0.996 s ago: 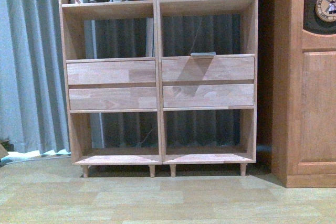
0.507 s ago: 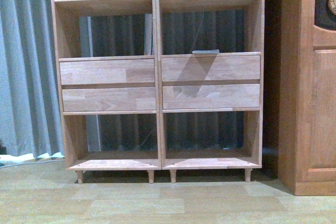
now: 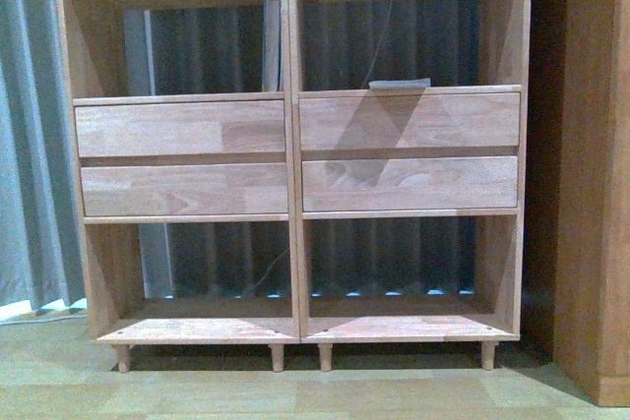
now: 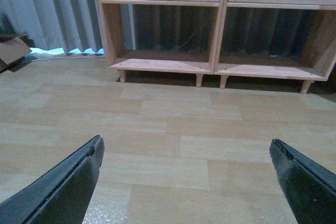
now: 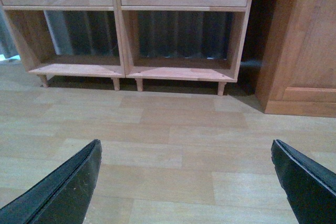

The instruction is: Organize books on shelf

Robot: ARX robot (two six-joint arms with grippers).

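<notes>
3 cams, all toward shelf (image 3: 291, 145)

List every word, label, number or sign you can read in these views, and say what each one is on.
No text can be read in any view.
shelf: plain wood drawer fronts, no label or number.
thin pale item lying flat above the right drawers: seen edge-on, so any print is hidden.
darker cabinet: bare wood only.

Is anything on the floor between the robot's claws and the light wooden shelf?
Nothing visible is in the way. In both wrist views only floor lies between the open left gripper, the open right gripper and the shelf. Its bottom compartments look unblocked.
</notes>
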